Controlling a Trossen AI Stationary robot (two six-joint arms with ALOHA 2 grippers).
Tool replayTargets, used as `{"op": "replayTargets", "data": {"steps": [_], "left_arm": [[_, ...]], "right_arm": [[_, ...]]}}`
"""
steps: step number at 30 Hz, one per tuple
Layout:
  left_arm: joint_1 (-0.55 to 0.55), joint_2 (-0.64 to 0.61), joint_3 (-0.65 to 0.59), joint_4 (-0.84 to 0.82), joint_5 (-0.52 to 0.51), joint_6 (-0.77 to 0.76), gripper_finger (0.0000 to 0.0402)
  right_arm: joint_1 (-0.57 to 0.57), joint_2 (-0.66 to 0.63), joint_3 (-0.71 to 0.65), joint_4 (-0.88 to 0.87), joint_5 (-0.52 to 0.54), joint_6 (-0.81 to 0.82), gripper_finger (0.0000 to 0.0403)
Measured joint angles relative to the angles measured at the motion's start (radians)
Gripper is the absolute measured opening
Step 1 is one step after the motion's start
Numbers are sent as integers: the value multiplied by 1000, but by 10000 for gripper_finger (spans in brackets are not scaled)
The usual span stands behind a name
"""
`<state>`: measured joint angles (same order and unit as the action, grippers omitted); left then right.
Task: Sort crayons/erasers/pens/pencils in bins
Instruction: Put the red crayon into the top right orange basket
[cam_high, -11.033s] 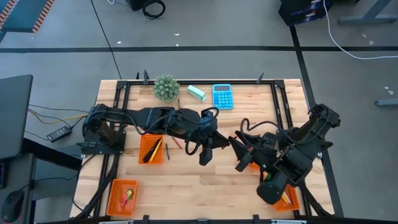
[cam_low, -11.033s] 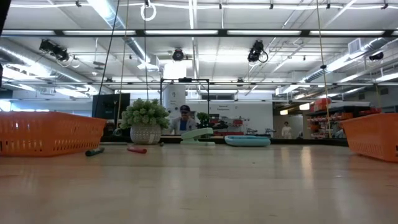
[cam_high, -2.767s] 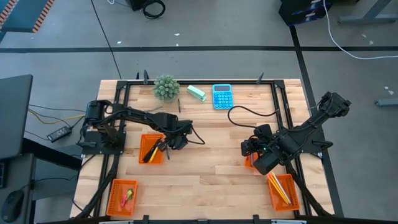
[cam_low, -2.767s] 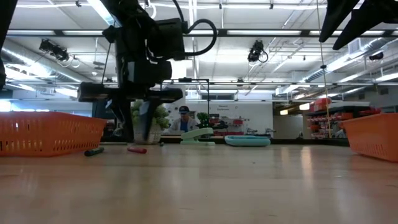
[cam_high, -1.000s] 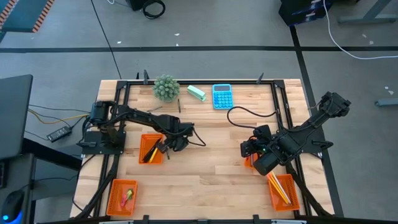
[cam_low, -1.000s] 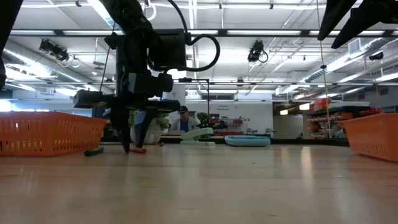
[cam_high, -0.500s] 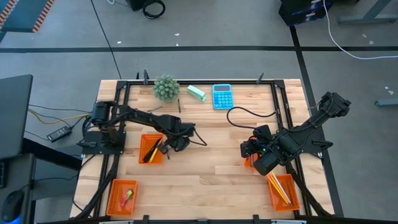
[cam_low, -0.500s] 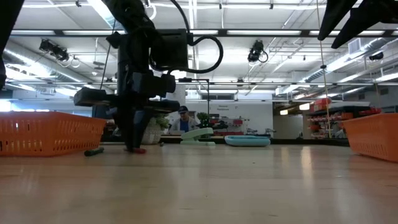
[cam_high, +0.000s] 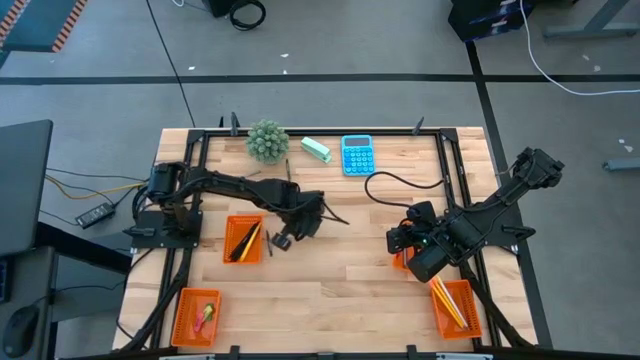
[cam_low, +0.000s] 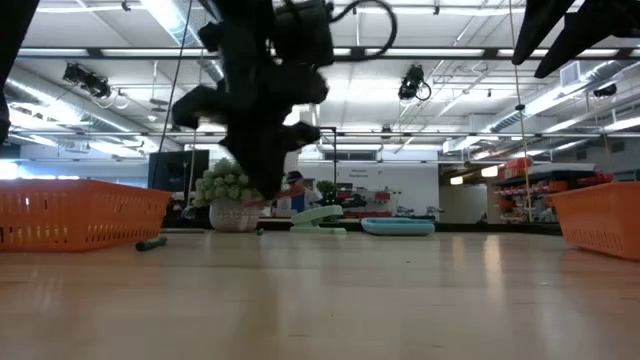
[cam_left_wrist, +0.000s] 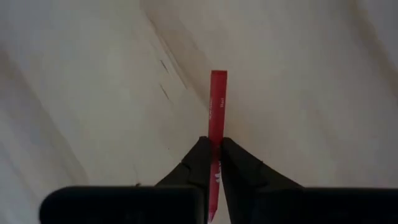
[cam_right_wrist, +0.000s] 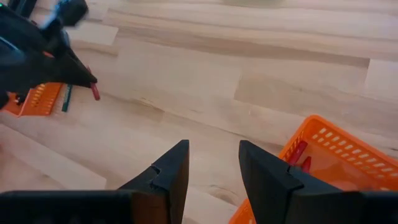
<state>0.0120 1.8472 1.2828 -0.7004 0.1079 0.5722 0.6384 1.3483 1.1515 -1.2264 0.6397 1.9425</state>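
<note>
Four bins (cam_high: 243, 240) mostly filled: pencils (cam_high: 453, 303) lower right, erasers (cam_high: 205, 316) lower left. Left gripper (cam_left_wrist: 212, 152) at centre-left pinches a red crayon (cam_left_wrist: 216, 109), lifted, not yet binned. Right gripper (cam_right_wrist: 213, 160), jaws spread, waits right. Three thin things still on table (cam_high: 340, 280).

My light wooden table (cam_high: 330, 280) stands on a grey concrete floor (cam_high: 330, 40) crossed by a dark line. Beyond its far edge I see a big hall with long ceiling strip lights (cam_low: 400, 52) and a person (cam_low: 296, 190) far off.
</note>
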Motion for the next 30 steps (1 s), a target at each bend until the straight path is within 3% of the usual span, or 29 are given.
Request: {"op": "replayTargets", "data": {"steps": [8, 12, 17, 23, 30], "left_arm": [[1, -2, 182, -31, 19, -182, 31], [14, -2, 268, -27, 120, -297, 26], [42, -3, 376, 16, 222, -467, 40], [90, -3, 491, 157, 307, -686, 32], [139, -5, 544, 416, 365, -963, 35]], "right_arm": [[0, -49, 0, 59, -7, -30, 147], [0, -113, 0, 182, 119, -155, 147], [0, -199, 0, 396, 264, -444, 147], [0, -275, 0, 555, 322, -702, 147], [0, -299, 0, 579, 392, -792, 147]]}}
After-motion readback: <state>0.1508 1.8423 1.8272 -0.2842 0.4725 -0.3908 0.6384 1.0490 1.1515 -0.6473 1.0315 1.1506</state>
